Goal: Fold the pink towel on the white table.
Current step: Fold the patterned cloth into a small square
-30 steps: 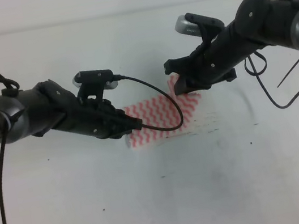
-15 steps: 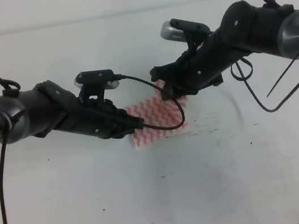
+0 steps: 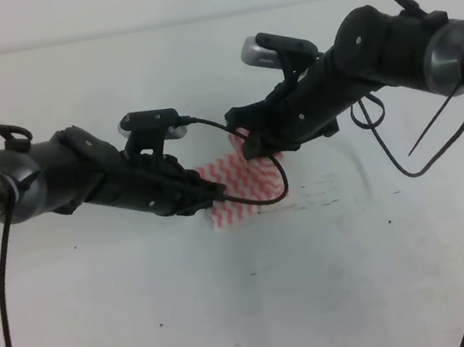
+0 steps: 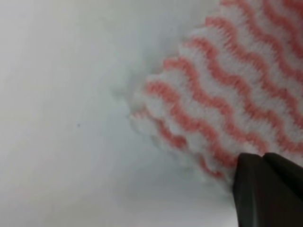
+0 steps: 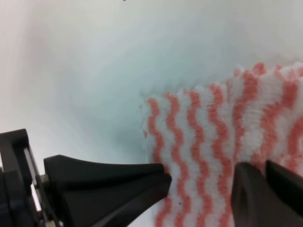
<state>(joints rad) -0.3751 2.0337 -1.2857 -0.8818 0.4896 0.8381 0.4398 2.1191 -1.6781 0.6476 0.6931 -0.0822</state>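
On my high view, the large plain white table (image 3: 264, 311) fills the foreground. Mid-table lies the thin pink-and-white zigzag-striped towel (image 3: 237, 192), between both arms. My left gripper (image 3: 207, 197) sits at its left edge; whether it pinches the cloth I cannot tell. Farther back, my right gripper (image 3: 249, 142) is clamped on the towel's far corner, lifted above the rest.

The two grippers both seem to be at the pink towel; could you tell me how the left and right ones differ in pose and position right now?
The left gripper sits low at the pink towel's left edge, its arm nearly level; the right gripper is at the far right corner, its arm slanting down from the upper right. The left one pins cloth lying on the white table, while the right one holds its corner raised. Both are shut on the towel.
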